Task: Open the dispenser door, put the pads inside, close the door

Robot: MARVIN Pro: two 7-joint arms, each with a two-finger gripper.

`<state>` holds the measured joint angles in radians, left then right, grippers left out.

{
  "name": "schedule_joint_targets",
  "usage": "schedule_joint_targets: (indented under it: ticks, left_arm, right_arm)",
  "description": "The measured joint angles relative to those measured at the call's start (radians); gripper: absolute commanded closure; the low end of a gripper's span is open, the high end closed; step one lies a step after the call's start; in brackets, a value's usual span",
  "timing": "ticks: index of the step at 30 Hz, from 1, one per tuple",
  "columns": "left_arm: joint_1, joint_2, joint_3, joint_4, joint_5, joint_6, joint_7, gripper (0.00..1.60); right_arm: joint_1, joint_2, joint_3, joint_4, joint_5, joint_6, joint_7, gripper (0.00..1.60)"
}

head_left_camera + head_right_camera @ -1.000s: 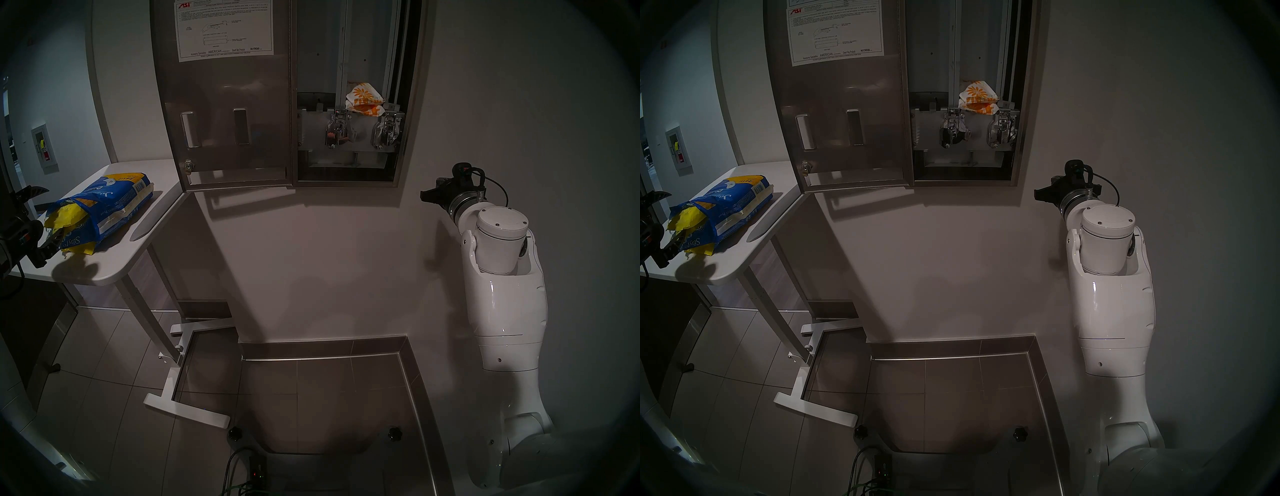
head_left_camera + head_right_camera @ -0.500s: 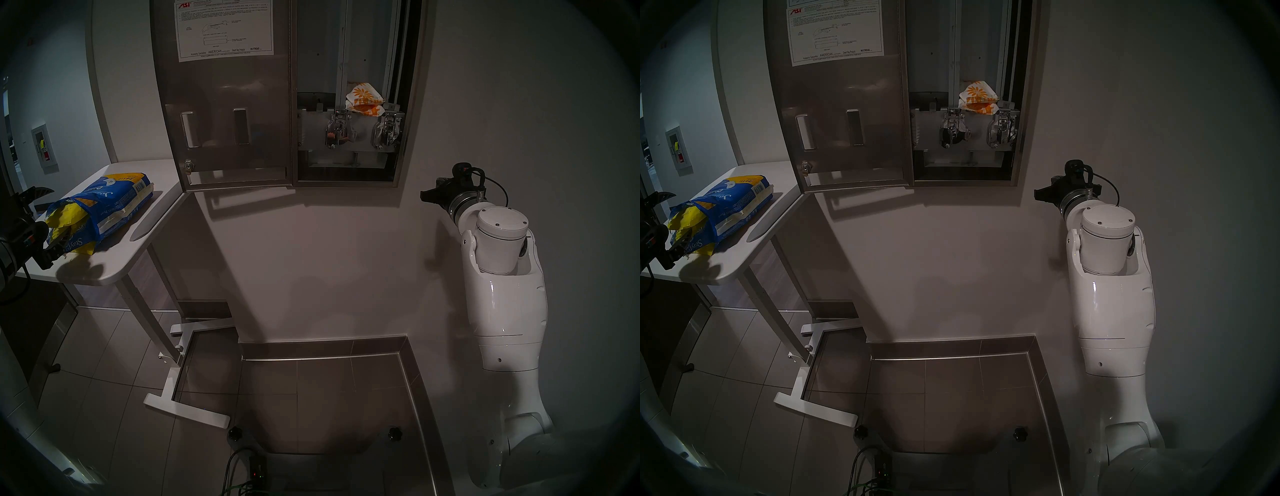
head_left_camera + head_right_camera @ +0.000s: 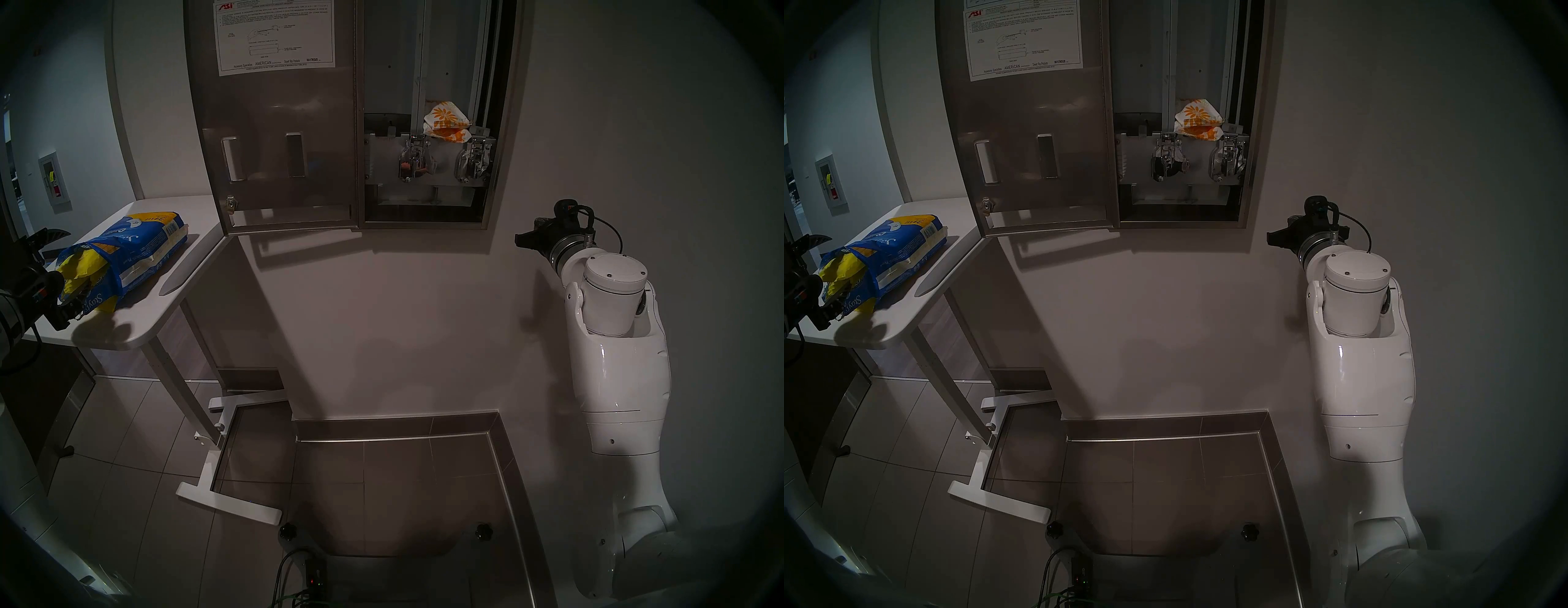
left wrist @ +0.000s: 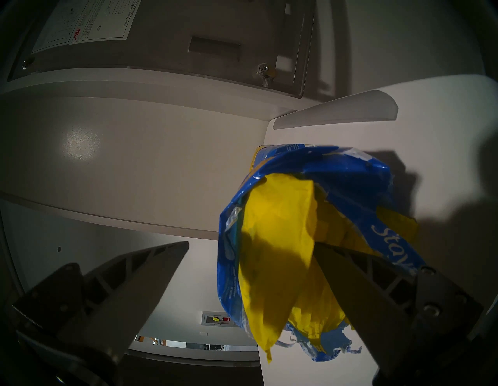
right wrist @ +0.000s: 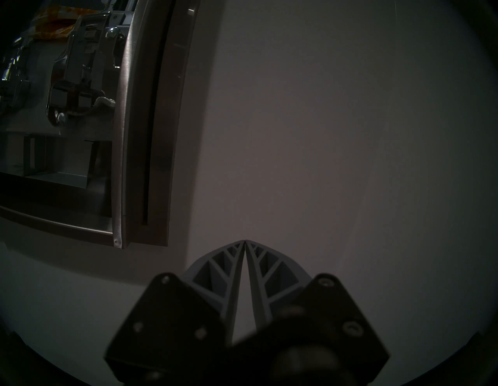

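Inside blue bag, yellow pads.

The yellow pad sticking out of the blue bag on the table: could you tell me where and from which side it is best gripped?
Probably grip the yellow pad by its free end, which hangs out of the blue bag's torn mouth, coming in level along the table toward that opening. That end is clear of the plastic, so flat fingers can pinch its faces. The open left gripper already straddles it, one finger inside the mouth.
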<state>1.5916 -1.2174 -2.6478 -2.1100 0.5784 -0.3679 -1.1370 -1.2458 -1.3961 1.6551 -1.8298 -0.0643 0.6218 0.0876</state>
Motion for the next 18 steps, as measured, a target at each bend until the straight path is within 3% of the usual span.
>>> schedule_joint_targets:
  ticks: [3, 4, 6, 9, 11, 14, 18]
  left_arm:
    - [0.0, 0.001, 0.001, 0.001, 0.007, -0.005, 0.003, 0.04]
    - [-0.001, 0.002, 0.002, 0.001, 0.012, -0.008, 0.004, 0.16]
    - [-0.001, 0.002, 0.002, 0.002, 0.016, -0.011, 0.006, 0.26]
    - [-0.002, 0.003, 0.002, 0.003, 0.021, -0.016, 0.008, 0.23]
    - [-0.002, 0.003, 0.002, 0.003, 0.023, -0.018, 0.009, 0.37]
    - [-0.003, 0.004, -0.001, 0.004, 0.023, -0.022, 0.009, 0.78]
    - [-0.004, 0.004, -0.004, 0.004, 0.019, -0.025, 0.009, 0.81]
  right_arm:
    - [0.0, 0.0, 0.0, 0.0, 0.0, 0.0, 0.0, 1.09]
    - [0.0, 0.0, 0.0, 0.0, 0.0, 0.0, 0.0, 1.09]
    - [0.0, 0.0, 0.0, 0.0, 0.0, 0.0, 0.0, 1.09]
    - [0.0, 0.0, 0.0, 0.0, 0.001, 0.0, 0.0, 1.09]
    - [0.0, 0.0, 0.0, 0.0, 0.001, 0.0, 0.0, 1.09]
    - [0.0, 0.0, 0.0, 0.0, 0.001, 0.0, -0.001, 1.09]
    - [0.0, 0.001, 0.0, 0.0, 0.001, 0.0, -0.001, 1.09]
